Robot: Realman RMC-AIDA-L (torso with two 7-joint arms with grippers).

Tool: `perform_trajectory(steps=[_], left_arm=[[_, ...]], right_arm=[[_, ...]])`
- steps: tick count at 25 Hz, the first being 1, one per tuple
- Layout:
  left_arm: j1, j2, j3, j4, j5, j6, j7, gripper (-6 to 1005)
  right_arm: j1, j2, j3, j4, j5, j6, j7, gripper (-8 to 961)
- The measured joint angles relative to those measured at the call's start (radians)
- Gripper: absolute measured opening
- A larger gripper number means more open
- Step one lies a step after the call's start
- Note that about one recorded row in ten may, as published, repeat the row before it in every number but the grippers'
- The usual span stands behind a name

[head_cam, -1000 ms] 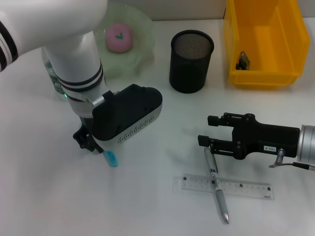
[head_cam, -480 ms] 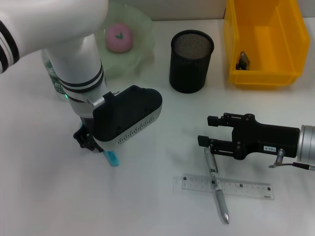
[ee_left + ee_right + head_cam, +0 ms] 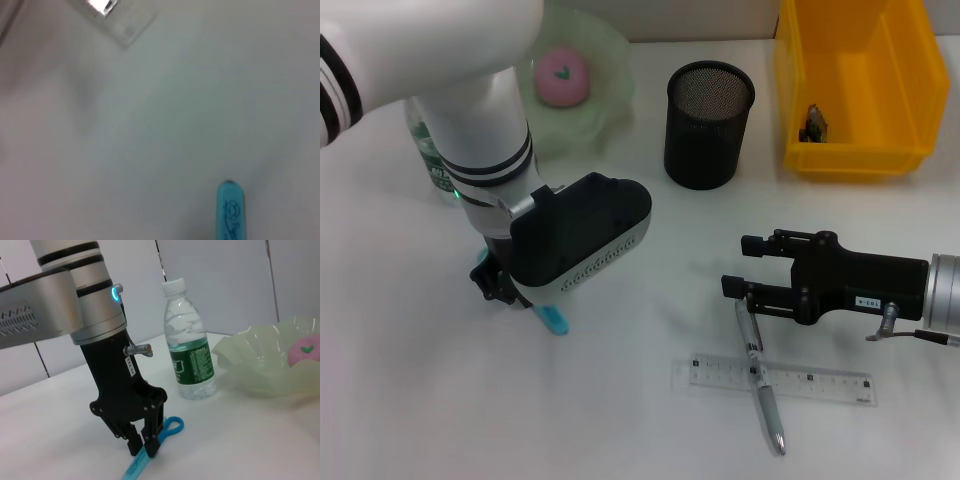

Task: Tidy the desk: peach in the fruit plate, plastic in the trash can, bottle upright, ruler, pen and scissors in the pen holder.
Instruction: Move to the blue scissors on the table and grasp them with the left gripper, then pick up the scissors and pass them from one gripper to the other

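Gripping scissors: left tool.

We see the peach in the fruit plate at back left, bottle upright just left of the plate. Pen holder stands back centre, trash can to its right. Scissors lie front left under the left gripper. Pen lies across the ruler at front right, its upper end at the right gripper.
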Motion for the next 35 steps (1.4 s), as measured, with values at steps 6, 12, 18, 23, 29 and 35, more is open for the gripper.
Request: perform_trajectory(steps=[6, 12, 18, 23, 29, 35], left_arm=[[-0.004, 0.0, 0.0, -0.005, -0.012, 0.001, 0.002, 203], [-0.006, 0.0, -0.027, 0.01, -0.023, 0.002, -0.014, 204], [-0.026, 0.0, -0.151, 0.019, -0.044, 0.044, -0.046, 206], [-0.03, 0.001, -0.266, 0.033, -0.078, 0.108, -0.063, 208], [-0.027, 0.004, -0.387, 0.034, -0.134, 0.166, -0.098, 210], [-0.006, 0.007, -0.459, 0.033, -0.211, 0.186, -0.152, 212]], right_arm=[[0.0, 0.0, 0.0, 0.0, 0.0, -0.001, 0.0, 664], [-0.002, 0.0, 0.007, -0.003, 0.0, -0.014, 0.0, 665], [-0.004, -0.001, 0.009, -0.007, 0.0, -0.025, 0.0, 665], [-0.003, -0.006, 0.009, -0.008, 0.002, -0.039, 0.0, 665], [-0.007, -0.014, 0.009, -0.018, 0.002, -0.073, 0.005, 664], [-0.009, -0.027, 0.001, -0.02, -0.003, -0.082, 0.022, 664]])
